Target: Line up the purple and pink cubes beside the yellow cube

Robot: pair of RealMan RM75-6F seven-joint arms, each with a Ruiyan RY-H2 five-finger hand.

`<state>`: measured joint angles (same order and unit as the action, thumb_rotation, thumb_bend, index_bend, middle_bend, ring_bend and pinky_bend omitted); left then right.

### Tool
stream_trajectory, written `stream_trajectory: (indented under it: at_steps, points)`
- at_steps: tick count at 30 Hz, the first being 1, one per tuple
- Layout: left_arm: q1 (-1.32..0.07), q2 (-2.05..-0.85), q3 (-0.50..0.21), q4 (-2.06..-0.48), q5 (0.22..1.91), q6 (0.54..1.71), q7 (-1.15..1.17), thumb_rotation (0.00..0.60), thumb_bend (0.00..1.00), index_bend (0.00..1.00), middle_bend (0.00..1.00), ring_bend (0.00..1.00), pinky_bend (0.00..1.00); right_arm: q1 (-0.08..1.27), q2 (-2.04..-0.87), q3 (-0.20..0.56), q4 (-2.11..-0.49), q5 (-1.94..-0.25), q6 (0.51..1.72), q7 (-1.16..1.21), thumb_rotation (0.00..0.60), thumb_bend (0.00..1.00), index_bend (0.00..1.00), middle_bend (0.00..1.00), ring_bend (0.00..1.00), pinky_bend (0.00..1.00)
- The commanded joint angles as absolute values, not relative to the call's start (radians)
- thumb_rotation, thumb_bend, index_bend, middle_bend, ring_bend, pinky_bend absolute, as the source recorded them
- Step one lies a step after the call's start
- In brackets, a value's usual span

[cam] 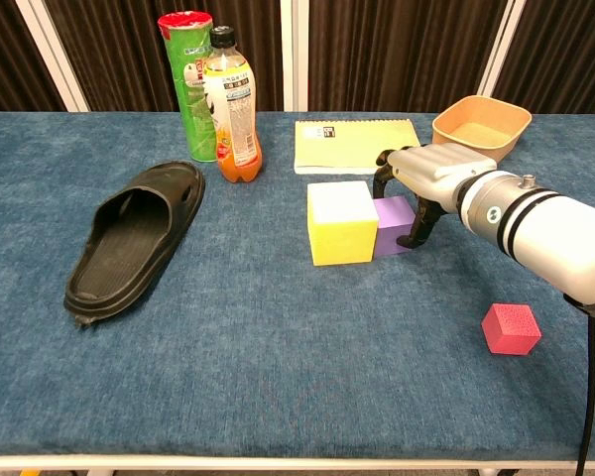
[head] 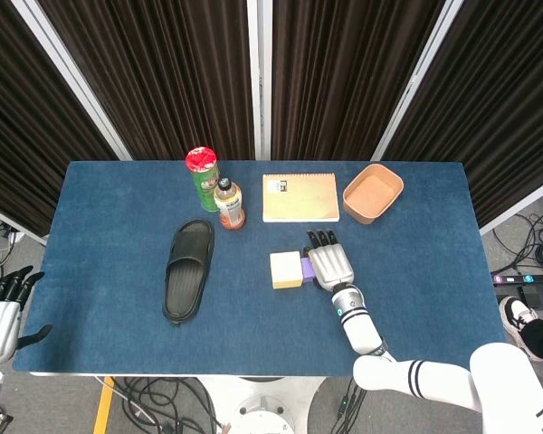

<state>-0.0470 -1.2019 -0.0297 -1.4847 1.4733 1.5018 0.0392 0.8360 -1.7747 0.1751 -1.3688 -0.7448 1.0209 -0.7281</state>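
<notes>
While the right robot hand (cam: 416,188) grips the purple cube (cam: 394,224), now touching the yellow cube's (cam: 341,220) right face, release gently without nudging either; pink cube (cam: 511,328) waits near-right on the worktop (cam: 278,337).

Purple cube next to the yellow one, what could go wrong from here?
The right hand grips the purple cube, which sits against the yellow cube; more push could shove the yellow cube off its spot. Opening the fingers carelessly might drag the purple cube away. The pink cube lies apart, unplaced.
</notes>
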Motion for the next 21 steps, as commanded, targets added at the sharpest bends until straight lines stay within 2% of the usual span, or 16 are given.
stream_trajectory:
  at_steps: [1, 9, 12, 16, 21]
  points:
    - [-0.047, -1.202, -0.03, -1.484, 1.474, 1.502, 0.039, 0.6, 0.0, 0.22, 0.22, 0.15, 0.17, 0.833, -1.77, 0.174, -1.376, -0.744, 1.02, -0.728, 0.6, 0.22, 0.3, 0.03, 0.0, 0.0]
    - [-0.047, -1.201, -0.03, -1.487, 1.479, 1.505, 0.042, 0.6, 0.0, 0.22, 0.22, 0.15, 0.17, 0.823, -1.746, 0.171, -1.408, -0.755, 1.027, -0.718, 0.6, 0.22, 0.21, 0.03, 0.0, 0.0]
    - [-0.046, -1.197, -0.031, -1.492, 1.481, 1.51, 0.045, 0.6, 0.0, 0.22, 0.22, 0.15, 0.17, 0.807, -1.702, 0.162, -1.465, -0.793, 1.05, -0.707, 0.6, 0.22, 0.19, 0.02, 0.0, 0.0]
    - [-0.045, -1.193, -0.033, -1.498, 1.479, 1.512, 0.048, 0.6, 0.0, 0.22, 0.22, 0.15, 0.17, 0.752, -1.571, 0.125, -1.608, -0.903, 1.098, -0.651, 0.6, 0.22, 0.18, 0.02, 0.0, 0.0]
    - [-0.046, -1.188, -0.035, -1.51, 1.482, 1.514, 0.059, 0.6, 0.0, 0.22, 0.22, 0.15, 0.17, 0.638, -1.361, 0.03, -1.787, -1.109, 1.166, -0.5, 0.6, 0.22, 0.21, 0.03, 0.0, 0.0]
